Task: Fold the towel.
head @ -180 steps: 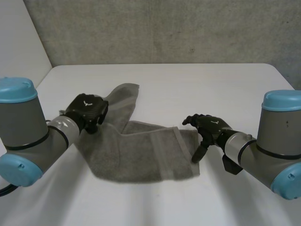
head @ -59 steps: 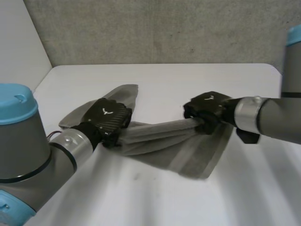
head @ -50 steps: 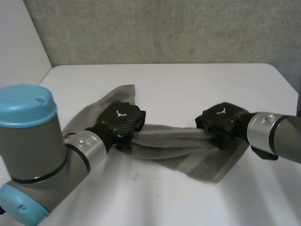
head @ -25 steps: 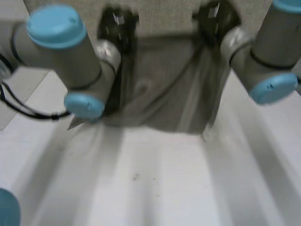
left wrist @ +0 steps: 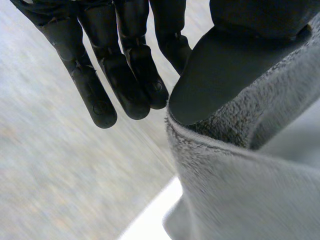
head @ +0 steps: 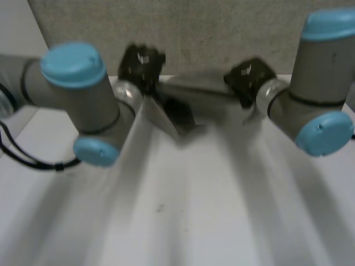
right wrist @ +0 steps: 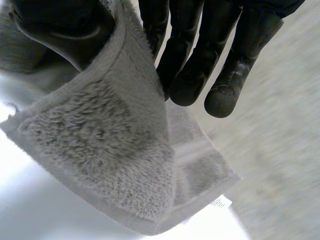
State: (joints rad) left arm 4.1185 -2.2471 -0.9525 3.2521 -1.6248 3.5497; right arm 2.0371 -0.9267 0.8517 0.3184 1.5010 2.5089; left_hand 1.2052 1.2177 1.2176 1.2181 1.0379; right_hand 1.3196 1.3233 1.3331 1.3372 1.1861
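Left arm (head: 72, 91): set at the left of the head view, grey with a light-blue cap, and reached toward the upper middle of the frame.
Left hand (head: 143, 61): raised at the upper left of centre in the head view. In the left wrist view an edge of the towel is clamped under its thumb, with the fingers (left wrist: 125, 80) kept nearly straight alongside.
Towel (head: 194, 87): grey and fluffy, stretched between the two hands across the upper middle of the head view. A part is hung below the left hand; whether it touches the worktop cannot be told.
Right hand (head: 249, 76): raised at the upper right of centre in the head view. In the right wrist view a hemmed edge of the towel is pinched between its thumb and straight fingers (right wrist: 192, 70).
Label (right wrist: 218, 202): small and white, sewn at the towel's hem beyond the right fingertips.
Right arm (head: 321, 83): placed at the right of the head view.
Worktop (head: 183, 210): white, spread across the lower part of the head view.
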